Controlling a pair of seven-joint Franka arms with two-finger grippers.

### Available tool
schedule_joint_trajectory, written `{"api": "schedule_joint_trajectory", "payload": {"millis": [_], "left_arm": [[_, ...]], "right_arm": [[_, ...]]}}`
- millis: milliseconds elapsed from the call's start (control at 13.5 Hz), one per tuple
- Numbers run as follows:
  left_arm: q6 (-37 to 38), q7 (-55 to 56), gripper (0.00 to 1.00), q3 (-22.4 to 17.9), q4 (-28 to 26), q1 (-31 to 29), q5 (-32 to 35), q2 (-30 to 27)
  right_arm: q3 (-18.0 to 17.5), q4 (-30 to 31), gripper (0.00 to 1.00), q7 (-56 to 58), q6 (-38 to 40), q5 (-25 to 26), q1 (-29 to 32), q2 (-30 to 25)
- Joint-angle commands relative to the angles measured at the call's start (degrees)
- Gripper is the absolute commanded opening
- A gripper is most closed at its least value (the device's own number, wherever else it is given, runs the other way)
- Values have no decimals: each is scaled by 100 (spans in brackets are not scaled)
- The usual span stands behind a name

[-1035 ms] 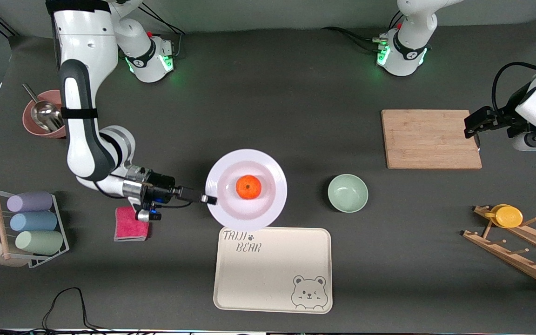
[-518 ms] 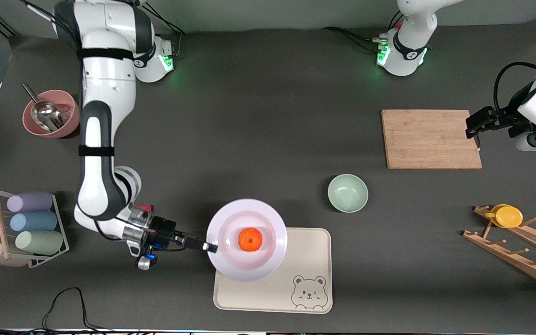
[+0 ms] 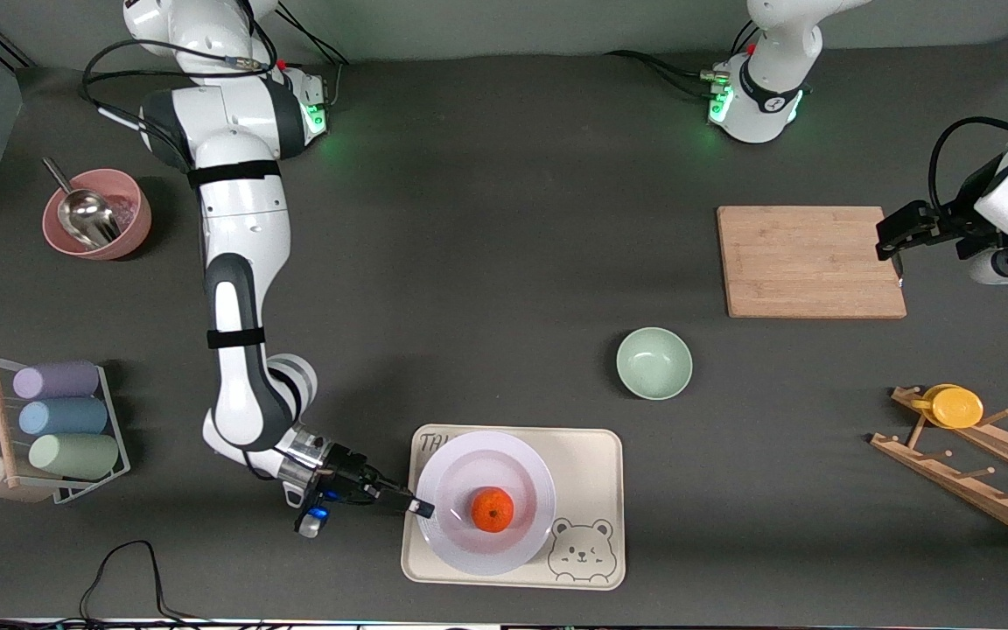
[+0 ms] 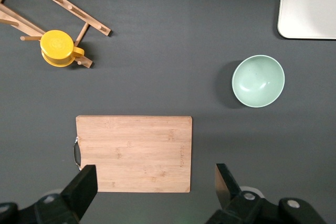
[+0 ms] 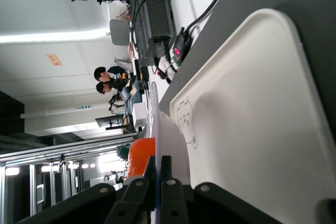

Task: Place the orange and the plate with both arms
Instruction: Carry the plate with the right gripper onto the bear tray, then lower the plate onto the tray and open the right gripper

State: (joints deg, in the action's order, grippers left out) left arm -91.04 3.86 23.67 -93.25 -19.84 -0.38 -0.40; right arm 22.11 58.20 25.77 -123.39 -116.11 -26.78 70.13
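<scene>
Over the cream bear tray (image 3: 587, 455), the plate (image 3: 485, 503) is held by its rim at the edge toward the right arm's end of the table, the right gripper (image 3: 417, 506) being clamped tight on that rim. From the right wrist view the plate is seen raised above the tray. The orange (image 3: 493, 510) is seated in the plate's shallow centre. The left gripper (image 4: 152, 187) is parked, jaws fully spread and empty, above the wooden cutting board (image 3: 810, 261); the left arm waits. The green bowl (image 3: 654, 363) is left untouched, farther from the front camera than the tray.

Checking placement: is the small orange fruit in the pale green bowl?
No, the small orange fruit sits on the round white plate; the pale green bowl is empty.
</scene>
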Motion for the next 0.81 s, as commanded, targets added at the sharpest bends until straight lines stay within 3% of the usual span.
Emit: {"api": "schedule_joint_trajectory", "payload": {"millis": [0, 665, 739], "left_arm": [[-98, -140, 100, -12, -167, -55, -94, -180], [-98, -140, 100, -3, -167, -46, -94, -171], [-98, -140, 100, -3, -167, -46, -94, -180]], "right_arm": [[-241, -529, 0, 286, -342, -113, 103, 343], [-479, -511, 0, 833, -545, -122, 112, 493], [-488, -520, 84, 781, -598, -122, 112, 493]]}}
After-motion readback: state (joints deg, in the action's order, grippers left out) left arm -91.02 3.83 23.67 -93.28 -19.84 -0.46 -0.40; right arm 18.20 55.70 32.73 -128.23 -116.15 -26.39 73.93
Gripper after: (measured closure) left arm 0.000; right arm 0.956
